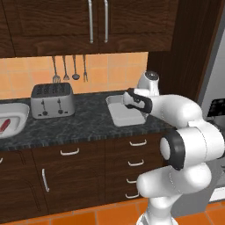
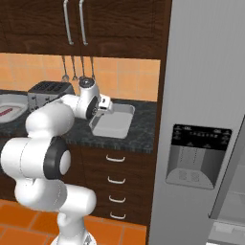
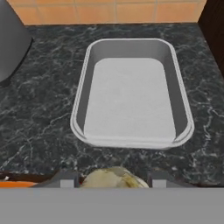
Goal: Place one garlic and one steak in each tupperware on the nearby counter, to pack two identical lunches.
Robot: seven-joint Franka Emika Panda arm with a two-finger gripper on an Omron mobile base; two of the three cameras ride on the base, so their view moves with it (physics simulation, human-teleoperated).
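Observation:
A pale garlic bulb (image 3: 114,178) sits between my gripper's (image 3: 113,181) fingertips (image 3: 65,180), which are shut on it. The gripper hovers above the counter's (image 3: 39,113) front edge, just short of the rectangular tupperware (image 3: 78,109), which is empty. In the right base view the hand (image 2: 106,104) shows at the far left corner of that tray (image 2: 115,125). The rounded tupperware (image 1: 17,124) stands far left on the counter (image 1: 83,123) with a red steak (image 1: 4,125) inside it; both also show at the left edge as the tupperware (image 2: 14,101) and the steak (image 2: 6,112).
A silver four-slot toaster (image 1: 52,100) stands between the two containers, and its dark side shows (image 3: 11,39) left of the tray. Utensils (image 1: 69,68) hang on the tiled wall. A tall grey fridge (image 2: 206,119) closes off the right side.

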